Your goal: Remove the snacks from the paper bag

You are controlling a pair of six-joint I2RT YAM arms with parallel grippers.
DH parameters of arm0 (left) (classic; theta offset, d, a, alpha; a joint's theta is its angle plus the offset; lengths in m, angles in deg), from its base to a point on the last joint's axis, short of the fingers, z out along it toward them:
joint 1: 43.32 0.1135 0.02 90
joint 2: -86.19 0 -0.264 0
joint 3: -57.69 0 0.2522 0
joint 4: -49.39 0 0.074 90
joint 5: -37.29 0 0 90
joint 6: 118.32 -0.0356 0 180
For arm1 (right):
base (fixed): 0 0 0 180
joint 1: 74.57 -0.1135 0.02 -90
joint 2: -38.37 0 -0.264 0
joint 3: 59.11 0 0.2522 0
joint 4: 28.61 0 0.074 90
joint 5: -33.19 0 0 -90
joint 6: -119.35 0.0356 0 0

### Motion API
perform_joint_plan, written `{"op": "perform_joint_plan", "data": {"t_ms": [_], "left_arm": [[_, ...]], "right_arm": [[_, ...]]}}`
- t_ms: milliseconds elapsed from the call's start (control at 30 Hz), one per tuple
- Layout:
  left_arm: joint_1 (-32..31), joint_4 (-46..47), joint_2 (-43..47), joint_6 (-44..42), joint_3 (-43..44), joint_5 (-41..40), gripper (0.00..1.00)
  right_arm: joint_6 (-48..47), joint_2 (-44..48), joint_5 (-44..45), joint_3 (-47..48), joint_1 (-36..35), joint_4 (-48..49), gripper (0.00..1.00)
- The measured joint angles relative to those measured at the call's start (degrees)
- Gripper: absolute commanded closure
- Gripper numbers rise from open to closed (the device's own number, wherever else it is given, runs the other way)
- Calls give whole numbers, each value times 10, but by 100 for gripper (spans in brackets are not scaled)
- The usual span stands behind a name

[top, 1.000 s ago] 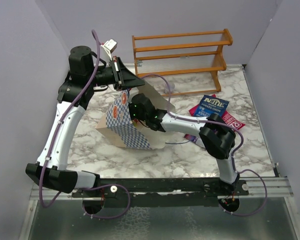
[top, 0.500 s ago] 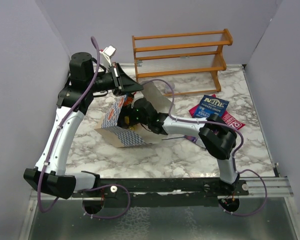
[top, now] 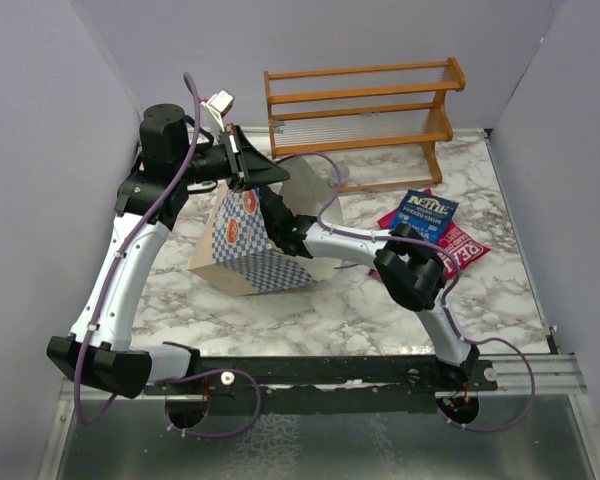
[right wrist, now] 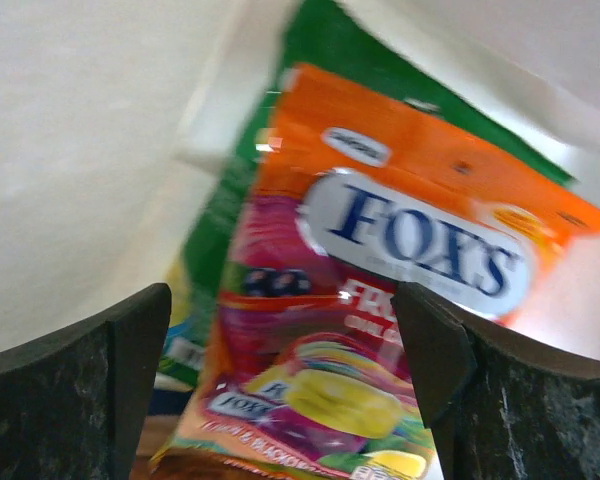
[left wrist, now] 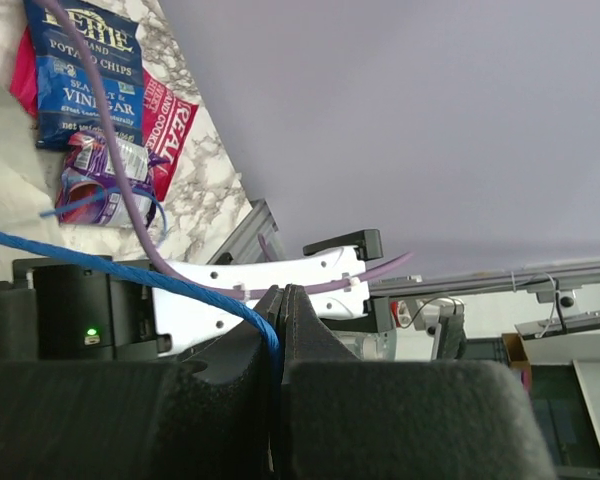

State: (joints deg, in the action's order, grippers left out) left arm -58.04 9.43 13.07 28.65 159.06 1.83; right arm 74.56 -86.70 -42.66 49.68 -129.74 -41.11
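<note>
the top external camera looked down from above and behind the arm bases, taking in the whole table point(top: 380, 300). the left wrist camera peered past its left gripper point(left wrist: 282, 310), pinched on a blue cord point(left wrist: 130, 272), across to the dark blue packet point(left wrist: 80, 80), which the top view also showed. the right wrist camera sat close to the orange packet point(right wrist: 380, 260), framed by the spread fingers of the right gripper point(right wrist: 280, 340).

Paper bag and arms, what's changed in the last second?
The right arm pushed deeper into the paper bag; the right gripper, open, now frames the orange packet inside. The bag shifted slightly. Nothing grabbed or released. The left gripper stayed shut on the blue cord handle; the dark blue packet, red packet and wooden rack stayed put.
</note>
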Motion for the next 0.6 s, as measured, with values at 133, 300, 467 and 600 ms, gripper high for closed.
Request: {"op": "perform_joint_plan", "data": {"t_ms": [133, 300, 467, 600], "left_arm": [[-2, 0, 0, 0, 0, 0, 100], [-3, -6, 0, -5, 0, -7, 100], [-3, -40, 0, -29, 3, -31, 100], [-5, -63, 5, -50, 8, -52, 100]], "right_arm": [[6, -14, 7, 5, 0, -8, 26], [-3, -19, 7, 5, 0, -16, 71], [-38, -16, -2, -14, 0, 1, 99], [-71, 14, -34, -59, 3, 33, 99]]}}
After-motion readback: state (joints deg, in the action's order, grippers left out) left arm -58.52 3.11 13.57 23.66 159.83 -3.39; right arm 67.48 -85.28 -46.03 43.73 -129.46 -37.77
